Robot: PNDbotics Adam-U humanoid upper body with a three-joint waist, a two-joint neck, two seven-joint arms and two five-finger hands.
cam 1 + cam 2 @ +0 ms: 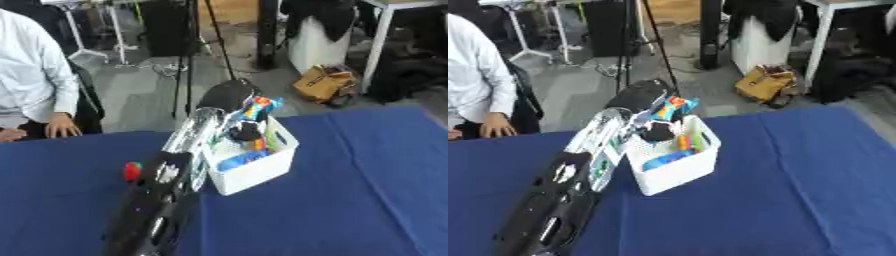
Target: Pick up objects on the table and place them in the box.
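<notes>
A: Logging, near to far. Item 1: the left arm (162, 200), black with a silver section, rising from the lower edge over the blue table (350, 200). Item 2: a small red round thing (132, 171) just beside the arm on its left side, not identifiable further.

B: Item 3?

A: The white box (258, 172), resting on the cloth with its left wall touching or nearly touching the arm. Contents visible: a blue thing (238, 160) low inside, a strip of yellow and green (262, 143) against the right wall, other pieces unclear.

B: And the hand?

A: The left hand (248, 131) is above the box's far end, fingers curled round a multicoloured object (260, 106) in blue, orange and white. The object sits over the far rim, not yet lowered in. The right hand shows in neither view.

B: Risks entered?

A: 2, both judgements. First: the object hangs near the rim, so a release here might drop it onto the edge and let it tip out over the far side. Second: the forearm lies close along the box wall; drawing back could drag or turn the box, which looks light and already sits askew.

B: Beyond that?

A: A person's hand (61, 125) rests at the table's far left edge, well apart from the box.
</notes>
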